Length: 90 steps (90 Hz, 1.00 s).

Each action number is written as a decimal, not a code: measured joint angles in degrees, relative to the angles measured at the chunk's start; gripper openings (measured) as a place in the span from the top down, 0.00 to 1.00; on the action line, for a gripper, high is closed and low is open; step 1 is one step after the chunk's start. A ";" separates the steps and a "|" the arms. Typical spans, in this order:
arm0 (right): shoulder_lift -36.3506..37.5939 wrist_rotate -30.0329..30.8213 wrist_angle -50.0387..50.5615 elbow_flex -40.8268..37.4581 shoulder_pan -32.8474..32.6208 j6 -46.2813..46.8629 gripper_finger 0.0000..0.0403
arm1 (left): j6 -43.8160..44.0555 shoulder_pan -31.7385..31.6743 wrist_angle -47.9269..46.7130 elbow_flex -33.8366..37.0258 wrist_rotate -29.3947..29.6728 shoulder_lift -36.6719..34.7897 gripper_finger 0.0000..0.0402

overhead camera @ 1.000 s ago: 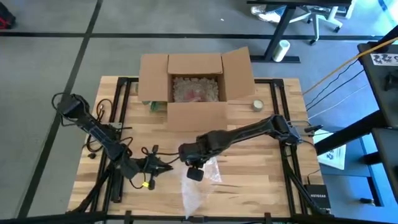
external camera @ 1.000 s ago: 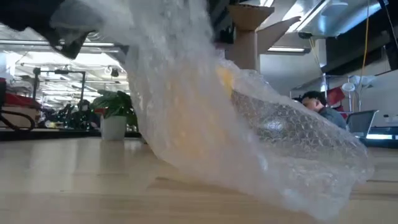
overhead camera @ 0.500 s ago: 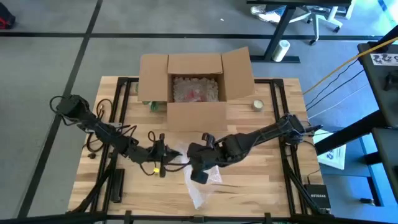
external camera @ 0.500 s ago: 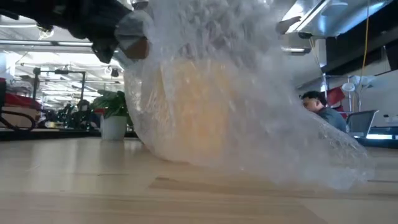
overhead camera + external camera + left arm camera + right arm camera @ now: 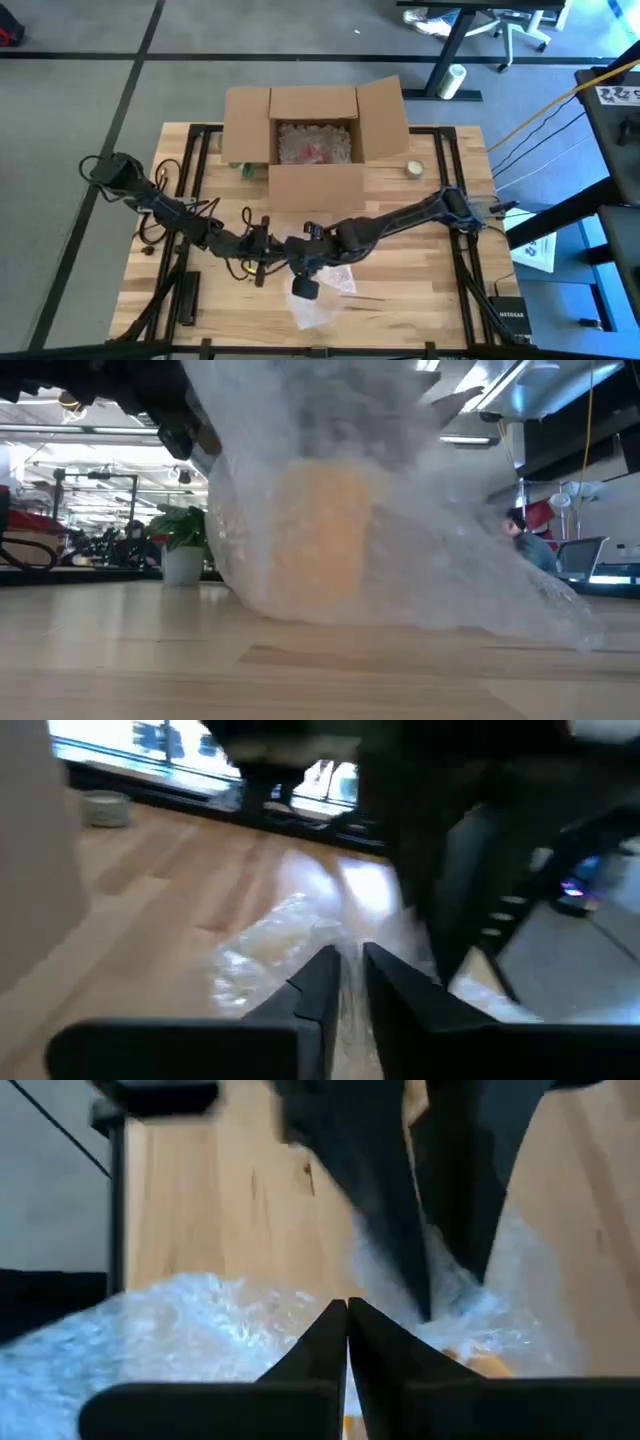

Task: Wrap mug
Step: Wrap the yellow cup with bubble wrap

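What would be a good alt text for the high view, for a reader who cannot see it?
Seen from above, the left gripper and the right gripper meet over a crumpled sheet of bubble wrap near the wooden table's front edge. Behind them stands an open cardboard box.

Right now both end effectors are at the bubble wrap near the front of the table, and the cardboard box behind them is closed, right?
Not quite. The cardboard box is open: the high view shows its flaps spread and padding inside. The rest holds: the left end effector and right end effector meet at the bubble wrap near the table's front.
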State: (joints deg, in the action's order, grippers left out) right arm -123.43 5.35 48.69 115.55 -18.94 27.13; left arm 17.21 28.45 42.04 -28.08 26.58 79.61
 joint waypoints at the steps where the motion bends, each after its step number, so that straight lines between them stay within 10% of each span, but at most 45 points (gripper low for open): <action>1: -0.07 0.01 0.28 0.00 0.01 0.15 1.00 | -0.26 -0.04 0.27 0.00 -0.24 0.00 0.87; 45: -0.70 7.45 14.96 0.02 0.24 7.38 1.00 | -4.36 0.61 3.10 0.00 -1.61 -2.43 0.67; 90: 0.68 3.65 37.77 -0.04 -0.51 16.15 1.00 | 12.41 10.43 -23.96 0.00 6.99 -9.67 0.67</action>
State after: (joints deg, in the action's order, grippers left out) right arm -122.76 9.00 86.46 115.50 -19.44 43.28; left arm 29.62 38.88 18.09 -28.08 33.57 69.95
